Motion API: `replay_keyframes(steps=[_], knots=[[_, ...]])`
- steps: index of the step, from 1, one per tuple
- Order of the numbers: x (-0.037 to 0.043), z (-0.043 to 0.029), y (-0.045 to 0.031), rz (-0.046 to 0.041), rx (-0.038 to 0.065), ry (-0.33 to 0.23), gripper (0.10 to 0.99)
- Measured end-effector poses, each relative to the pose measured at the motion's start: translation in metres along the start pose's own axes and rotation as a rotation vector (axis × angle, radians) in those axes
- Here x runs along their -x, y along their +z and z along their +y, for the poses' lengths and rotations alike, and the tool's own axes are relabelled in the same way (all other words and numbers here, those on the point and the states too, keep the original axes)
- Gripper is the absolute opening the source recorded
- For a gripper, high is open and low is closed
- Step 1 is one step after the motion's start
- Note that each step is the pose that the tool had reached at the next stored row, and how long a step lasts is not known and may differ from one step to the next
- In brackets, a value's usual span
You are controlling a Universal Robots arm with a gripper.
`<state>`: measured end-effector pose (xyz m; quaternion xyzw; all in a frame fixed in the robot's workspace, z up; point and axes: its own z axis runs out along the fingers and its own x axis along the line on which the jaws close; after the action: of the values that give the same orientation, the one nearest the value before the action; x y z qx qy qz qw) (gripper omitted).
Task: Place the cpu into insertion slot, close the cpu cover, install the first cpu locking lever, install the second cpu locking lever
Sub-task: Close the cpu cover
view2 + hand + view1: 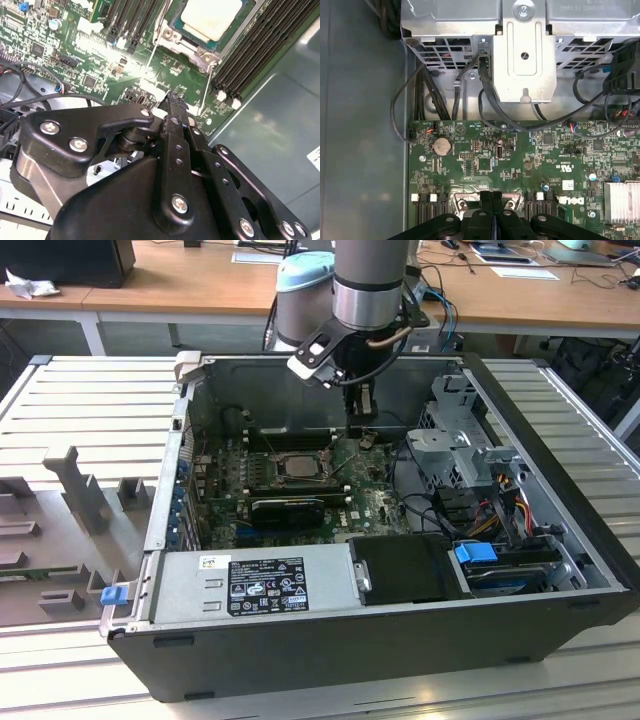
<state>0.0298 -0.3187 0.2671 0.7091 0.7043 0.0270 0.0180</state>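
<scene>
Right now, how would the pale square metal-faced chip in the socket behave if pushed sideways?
The pale square chip looks rigid and flat, so probably no flex. It sits inside the silvery metal frame, so it likely won't slide. Its smooth face may be slippery.

The cpu lies in the insertion slot.

Pale beige cpu, green motherboard, black gripper.

black jaws pressed together, green motherboard beneath, pale cpu beyond, memory slots alongside
</scene>
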Motion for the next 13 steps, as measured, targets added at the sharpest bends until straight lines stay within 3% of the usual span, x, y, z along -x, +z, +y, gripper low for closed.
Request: replay_keyframes(steps=[4, 9, 13], knots=[[0.0001, 0.0083, 0.0021, 0.0010, -0.004, 0.000, 0.106], [-0.0001, 0.0214, 0.0053, 0.0009, -0.020, -0.001, 0.106], [0.0000, 0.0231, 0.0109, 0.0012, -0.025, -0.012, 0.106]])
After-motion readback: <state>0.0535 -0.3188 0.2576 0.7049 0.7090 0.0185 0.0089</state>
